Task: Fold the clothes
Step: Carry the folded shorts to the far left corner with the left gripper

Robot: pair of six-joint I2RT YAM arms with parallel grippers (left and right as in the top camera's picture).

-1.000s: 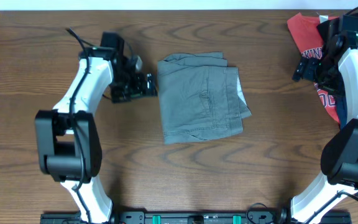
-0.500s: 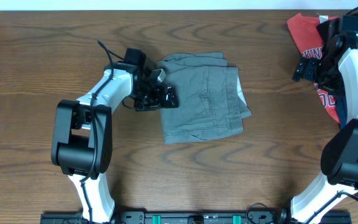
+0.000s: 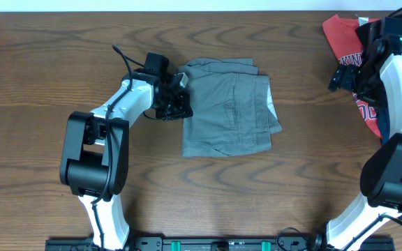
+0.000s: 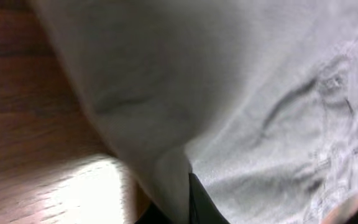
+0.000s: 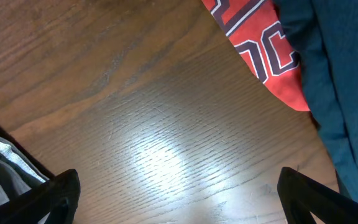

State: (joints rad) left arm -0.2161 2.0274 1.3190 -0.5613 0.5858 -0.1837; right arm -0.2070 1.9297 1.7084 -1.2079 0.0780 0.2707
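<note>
Looking down from overhead, the grey shorts (image 3: pixel 229 108) lie folded into a rough rectangle at the middle of the bench (image 3: pixel 47 56), stitched pocket facing up, with a lighter flap poking out at the right edge. My left gripper (image 3: pixel 176 101) is right at the shorts' left edge, touching the cloth near the upper corner. On the left wrist camera grey fabric (image 4: pixel 229 93) fills most of the view, seams and a crease showing, with the tips of both dark fingers closed together at the bottom. From that I can tell the gripper is pinched on the cloth. Over at the far right, my right gripper (image 3: pixel 344 73) hangs beside the red printed T-shirt (image 3: pixel 344 38), well apart from the shorts. Its wrist view shows both fingers spread wide with only bare wood between them, the red shirt's white lettering (image 5: pixel 260 50) above, and a navy garment (image 5: pixel 337 93) lying over the shirt's right side
</note>
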